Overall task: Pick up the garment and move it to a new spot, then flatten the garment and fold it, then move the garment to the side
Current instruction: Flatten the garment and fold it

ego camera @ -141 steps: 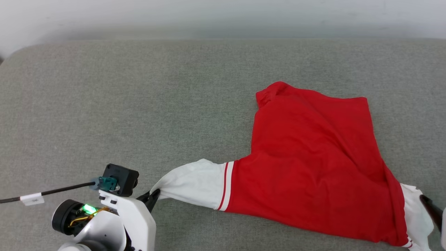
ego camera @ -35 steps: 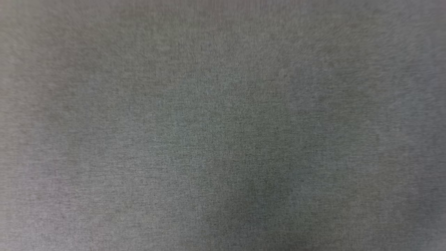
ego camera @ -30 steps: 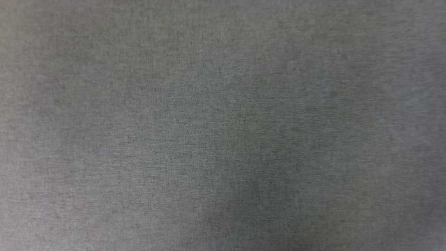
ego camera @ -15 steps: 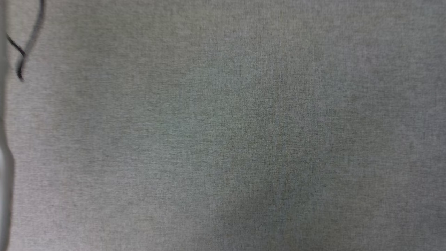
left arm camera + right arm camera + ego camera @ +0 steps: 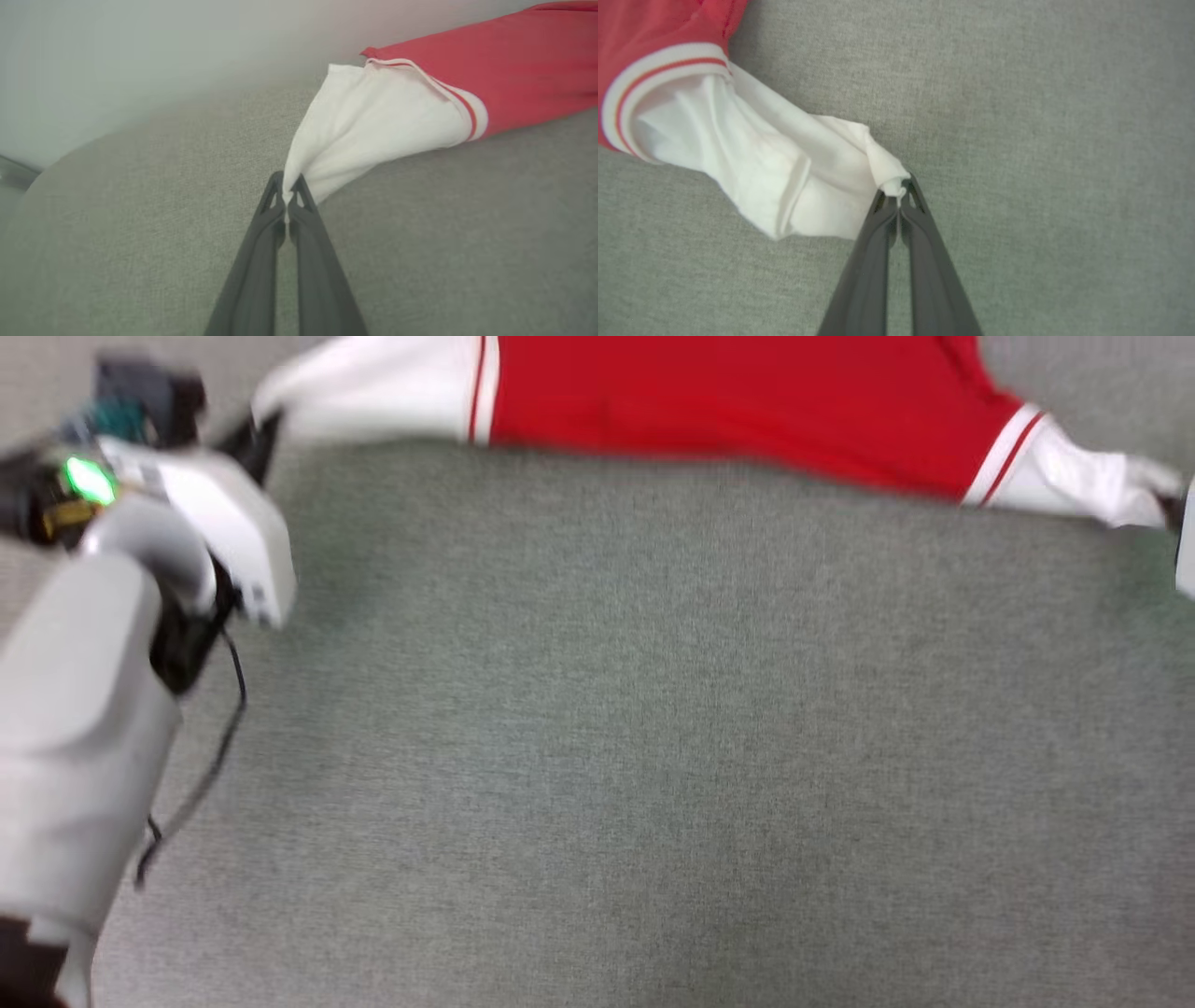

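Head view: garment (image 5: 728, 401) red, white-sleeved, stretched wide.

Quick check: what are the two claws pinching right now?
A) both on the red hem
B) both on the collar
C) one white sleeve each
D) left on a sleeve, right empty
C: the left claw is shut on one white sleeve of the garment, and the right claw is shut on the other sleeve.
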### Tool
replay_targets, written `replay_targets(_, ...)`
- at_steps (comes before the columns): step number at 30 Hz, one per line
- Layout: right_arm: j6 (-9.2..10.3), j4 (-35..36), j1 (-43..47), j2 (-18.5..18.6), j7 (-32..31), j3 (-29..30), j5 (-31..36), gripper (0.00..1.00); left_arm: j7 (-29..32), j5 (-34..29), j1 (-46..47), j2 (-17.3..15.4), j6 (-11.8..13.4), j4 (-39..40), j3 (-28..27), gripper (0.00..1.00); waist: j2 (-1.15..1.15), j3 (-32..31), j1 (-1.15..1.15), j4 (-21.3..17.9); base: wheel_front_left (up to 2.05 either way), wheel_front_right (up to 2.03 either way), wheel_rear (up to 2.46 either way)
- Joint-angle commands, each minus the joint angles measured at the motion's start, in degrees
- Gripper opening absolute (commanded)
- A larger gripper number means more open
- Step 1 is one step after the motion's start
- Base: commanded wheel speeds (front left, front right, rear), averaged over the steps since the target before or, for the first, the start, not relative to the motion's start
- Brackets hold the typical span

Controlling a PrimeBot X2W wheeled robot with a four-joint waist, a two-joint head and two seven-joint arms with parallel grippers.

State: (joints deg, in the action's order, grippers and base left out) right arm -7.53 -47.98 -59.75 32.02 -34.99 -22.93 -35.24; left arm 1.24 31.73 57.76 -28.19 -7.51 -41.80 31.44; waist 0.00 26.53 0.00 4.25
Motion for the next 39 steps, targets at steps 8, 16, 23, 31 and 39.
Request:
replay_targets(8,0.1,4.2,12.7,3.4,-4.3,2.6,-4.8,0.0,9.1,6.0,-15.6,-7.9,0.3,8.6,1.4,0.0,0.0,-9.9,0.0,1.1,0.0,0.0,0.0)
replay_targets(16,0.1,9.4,24.9,5.8,-8.5,6.9,-6.6,0.0,17.6,11.8,-32.0,-13.3,4.4,23.5,1.7,0.0,0.0,-16.4,0.0,1.1,0.0,0.0,0.0)
replay_targets(23,0.1,16.2,37.4,5.9,-13.0,13.0,-7.2,0.0,21.9,16.9,-46.2,-18.1,10.2,37.2,1.1,0.0,0.0,-21.3,0.0,0.7,0.0,0.0,0.0)
replay_targets(31,0.09,26.5,53.3,3.2,-19.1,23.7,-5.5,0.0,23.3,21.3,-59.0,-22.3,15.6,48.5,0.4,0.0,0.0,-24.4,0.0,0.5,0.0,0.0,0.0)
replay_targets(39,0.08,36.6,65.2,-2.5,-24.0,33.4,-2.2,0.0,23.0,23.5,-65.4,-22.6,17.7,53.3,1.2,0.0,0.0,-24.8,0.0,0.0,0.0,0.0,0.0)
